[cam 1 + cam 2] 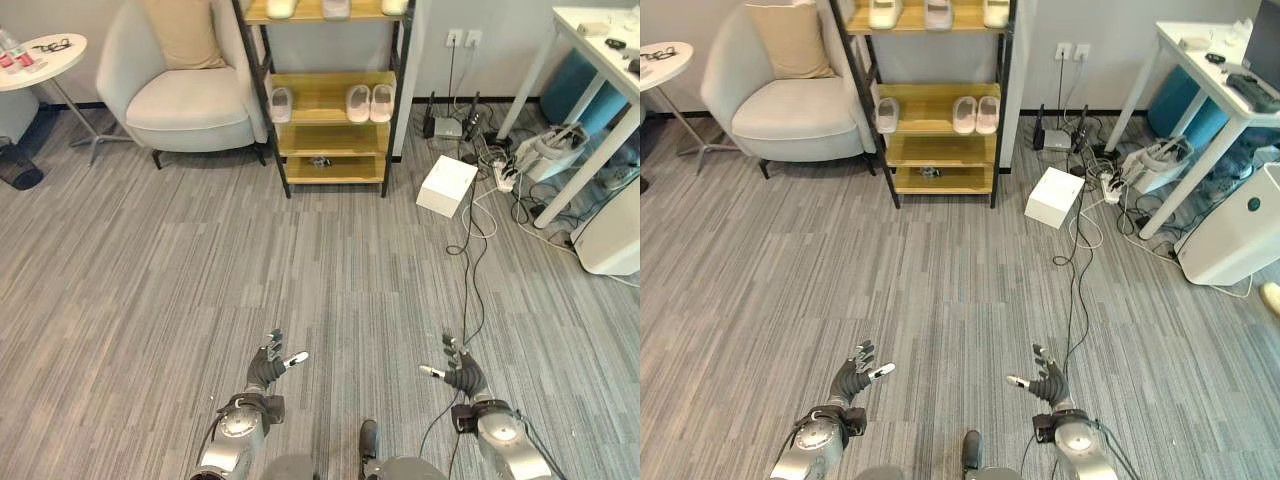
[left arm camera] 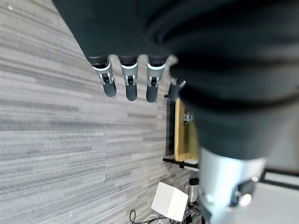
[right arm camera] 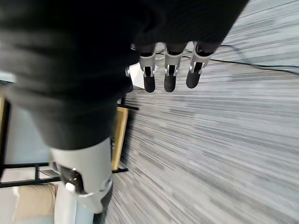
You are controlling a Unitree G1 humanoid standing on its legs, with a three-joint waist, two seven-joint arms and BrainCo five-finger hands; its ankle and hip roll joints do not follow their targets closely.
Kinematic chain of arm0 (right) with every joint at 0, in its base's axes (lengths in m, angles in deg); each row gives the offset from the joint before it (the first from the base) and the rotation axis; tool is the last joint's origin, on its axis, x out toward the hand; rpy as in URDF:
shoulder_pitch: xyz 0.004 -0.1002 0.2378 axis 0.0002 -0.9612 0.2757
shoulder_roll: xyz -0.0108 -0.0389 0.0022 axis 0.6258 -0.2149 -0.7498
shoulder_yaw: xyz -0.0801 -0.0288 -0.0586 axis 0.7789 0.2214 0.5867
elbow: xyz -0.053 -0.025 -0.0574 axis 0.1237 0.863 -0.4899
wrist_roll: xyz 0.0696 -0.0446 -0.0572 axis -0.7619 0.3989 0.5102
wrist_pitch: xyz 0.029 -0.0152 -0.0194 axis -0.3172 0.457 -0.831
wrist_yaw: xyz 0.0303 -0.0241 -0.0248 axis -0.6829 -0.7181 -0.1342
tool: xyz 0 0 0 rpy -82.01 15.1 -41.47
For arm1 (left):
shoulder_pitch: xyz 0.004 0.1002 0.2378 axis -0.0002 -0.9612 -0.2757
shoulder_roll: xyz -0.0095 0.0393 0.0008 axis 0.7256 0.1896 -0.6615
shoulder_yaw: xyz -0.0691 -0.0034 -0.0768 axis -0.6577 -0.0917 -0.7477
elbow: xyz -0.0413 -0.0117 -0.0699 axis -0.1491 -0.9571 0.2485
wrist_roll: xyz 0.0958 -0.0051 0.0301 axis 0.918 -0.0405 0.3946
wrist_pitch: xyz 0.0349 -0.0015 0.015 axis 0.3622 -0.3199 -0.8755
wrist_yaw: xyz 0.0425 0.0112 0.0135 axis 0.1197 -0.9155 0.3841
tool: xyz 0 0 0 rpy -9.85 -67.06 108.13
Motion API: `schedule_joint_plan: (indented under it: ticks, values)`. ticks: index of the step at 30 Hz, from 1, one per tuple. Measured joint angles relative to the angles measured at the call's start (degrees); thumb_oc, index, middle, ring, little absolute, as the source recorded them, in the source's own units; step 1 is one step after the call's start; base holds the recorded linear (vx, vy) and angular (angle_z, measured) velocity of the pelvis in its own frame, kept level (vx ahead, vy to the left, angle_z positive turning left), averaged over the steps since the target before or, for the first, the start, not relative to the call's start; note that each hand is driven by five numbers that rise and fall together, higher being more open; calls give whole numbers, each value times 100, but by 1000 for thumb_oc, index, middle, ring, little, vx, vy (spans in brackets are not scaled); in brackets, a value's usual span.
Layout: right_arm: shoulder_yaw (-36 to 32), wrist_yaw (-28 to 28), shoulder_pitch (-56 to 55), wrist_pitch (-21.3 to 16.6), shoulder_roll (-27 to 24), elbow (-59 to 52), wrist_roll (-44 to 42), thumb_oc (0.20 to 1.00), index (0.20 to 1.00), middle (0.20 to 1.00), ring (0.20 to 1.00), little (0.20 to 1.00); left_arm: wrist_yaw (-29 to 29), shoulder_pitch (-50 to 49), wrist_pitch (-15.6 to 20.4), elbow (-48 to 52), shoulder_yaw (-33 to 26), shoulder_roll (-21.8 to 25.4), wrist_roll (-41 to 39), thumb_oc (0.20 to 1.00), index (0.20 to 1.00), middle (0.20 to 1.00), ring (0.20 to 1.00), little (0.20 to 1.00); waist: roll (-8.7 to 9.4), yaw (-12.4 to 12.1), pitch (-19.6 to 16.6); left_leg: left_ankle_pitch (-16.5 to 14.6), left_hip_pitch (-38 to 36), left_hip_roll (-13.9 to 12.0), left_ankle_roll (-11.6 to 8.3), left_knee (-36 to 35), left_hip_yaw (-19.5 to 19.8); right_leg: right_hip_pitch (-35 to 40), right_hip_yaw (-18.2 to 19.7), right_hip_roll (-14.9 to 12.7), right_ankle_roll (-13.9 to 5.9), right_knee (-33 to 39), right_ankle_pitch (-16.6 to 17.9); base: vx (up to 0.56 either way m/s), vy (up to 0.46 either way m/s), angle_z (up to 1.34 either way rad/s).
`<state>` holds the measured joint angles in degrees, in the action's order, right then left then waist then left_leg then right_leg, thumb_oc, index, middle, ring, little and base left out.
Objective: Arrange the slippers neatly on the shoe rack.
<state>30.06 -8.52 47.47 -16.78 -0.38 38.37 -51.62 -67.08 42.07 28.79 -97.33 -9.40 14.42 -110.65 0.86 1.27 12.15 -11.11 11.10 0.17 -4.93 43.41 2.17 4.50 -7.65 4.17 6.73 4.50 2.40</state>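
A wooden shoe rack (image 1: 325, 135) with a black frame stands against the far wall. On its middle shelf a single pale slipper (image 1: 281, 103) lies at the left and a pair of pale slippers (image 1: 369, 102) at the right. Up to three more slippers (image 1: 938, 12) line the top shelf. My left hand (image 1: 268, 368) and right hand (image 1: 462, 375) hover high over the grey floor, far in front of the rack, both open and holding nothing. The left wrist view has straight fingers (image 2: 128, 84) over the floor, as does the right wrist view, fingers (image 3: 168, 77).
A white armchair (image 1: 185, 90) with a beige cushion stands left of the rack, beside a round side table (image 1: 40, 55). Right of the rack lie a white box (image 1: 447, 185) and cables with a power strip (image 1: 503, 177). A white desk (image 1: 600, 60) and a white appliance (image 1: 1240, 235) stand further right.
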Motion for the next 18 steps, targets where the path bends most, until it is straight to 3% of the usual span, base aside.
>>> schedule_joint_plan:
  ticks: [1, 4, 6, 7, 8, 9, 10, 11, 12, 13, 16, 17, 18]
  values:
    - [-18, 4, -26, 6, 0, 8, -8, 1000, 1000, 1000, 1000, 1000, -5, 87, 1, 9, 21, -4, 0, 1000, 1000, 1000, 1000, 1000, 83, 48, 65, -82, 300, 0, 138, -139, -162, 147, -8, -1, 21, 3, -143, 281, -82, 6]
    - [2, -2, -34, 18, 32, 13, -16, 1000, 1000, 1000, 1000, 1000, -6, 218, -2, 11, 20, 11, 1, 1000, 1000, 1000, 1000, 1000, 238, 100, 198, -69, 527, 105, 343, -1547, -429, 361, -43, -65, -73, 8, -290, 231, -25, 5]
    - [3, 6, -36, 19, 53, 64, -18, 1000, 1000, 1000, 1000, 1000, 0, 230, -8, 19, 17, 29, 1, 1000, 1000, 1000, 1000, 1000, 341, 143, 247, 397, 465, 343, 541, -3100, -453, 525, -194, -134, -353, 8, -467, 177, 2, 2]
    - [3, 9, -47, 20, 39, 130, -18, 1000, 1000, 1000, 1000, 1000, 11, 191, -13, 20, 33, 24, 3, 1000, 1000, 1000, 1000, 1000, 361, 172, 261, 863, 503, 453, 720, -3712, -430, 732, -238, -153, -524, 8, -579, 509, 109, -10]
    - [24, 18, -53, 16, 38, 239, -16, 1000, 1000, 1000, 1000, 1000, 27, 126, -27, -4, 31, 25, 4, 1000, 1000, 1000, 1000, 1000, 424, 168, 268, 1121, 496, 563, 939, -4076, -364, 952, -239, -165, -736, 11, -735, 566, 173, -15]
    - [24, 30, -51, 21, 36, 283, -15, 1000, 1000, 1000, 1000, 1000, 37, 124, -34, -17, 18, 27, 5, 1000, 1000, 1000, 1000, 1000, 423, 172, 235, 1126, 487, 641, 928, -4314, -252, 1011, -260, -177, -833, 11, -842, 481, 172, -14]
    - [9, 34, -67, 33, 5, 296, -12, 1000, 1000, 1000, 1000, 1000, 47, 165, -43, -53, -24, 23, 3, 1000, 1000, 1000, 1000, 1000, 423, 186, 219, 1186, 492, 766, 1025, -4419, -248, 1097, -241, -173, -878, 6, -1026, 309, 140, -10]
    - [-1, 34, -108, 36, -20, 295, -12, 1000, 1000, 1000, 1000, 1000, 59, 114, -43, -52, -27, 12, 2, 1000, 1000, 1000, 1000, 1000, 333, 189, 175, 1225, 472, 724, 1155, -4435, -225, 1206, -164, -79, -887, -9, -1079, 163, 74, -9]
    - [4, 42, -129, 47, 14, 292, -13, 1000, 1000, 1000, 1000, 1000, 61, 65, -52, -54, -13, 44, 2, 1000, 1000, 1000, 1000, 1000, 320, 198, 153, 1769, 401, 698, 1268, -4452, -126, 1318, -140, -3, -968, -46, -1157, 481, 250, 0]
    - [2, 34, -205, 41, 81, 296, -7, 1000, 1000, 1000, 1000, 1000, 59, -4, -59, -44, 11, 61, 3, 1000, 1000, 1000, 1000, 1000, 358, 241, 153, 2483, 193, 740, 1627, -4512, -6, 1337, -201, -33, -1080, -392, -1277, 472, 268, 20]
    - [-2, -8, -245, 62, 287, 445, 1, 1000, 1000, 1000, 1000, 1000, 52, -45, -78, -125, 28, 81, 4, 1000, 1000, 1000, 1000, 1000, 439, 254, 78, 2207, -180, 838, 1450, -4610, 31, 1013, -159, -360, -1031, -1437, -1775, 499, 323, 7]
    - [34, -74, -122, 103, 327, 425, 2, 1000, 1000, 1000, 1000, 1000, 42, 90, -87, -123, 44, 116, 11, 1000, 1000, 1000, 1000, 1000, 396, 262, 47, 1847, -423, 1029, 1519, -4492, 25, 253, -145, -713, -1150, -3237, -1621, 400, 318, 8]
    - [32, -85, -155, 108, 336, 419, 2, 1000, 1000, 1000, 1000, 1000, 42, 89, -83, -127, 46, 129, 12, 1000, 1000, 1000, 1000, 1000, 379, 252, 36, 1993, -519, 1039, 1314, -4506, 41, 69, -146, -821, -1173, -3720, -1711, 445, 326, 1]
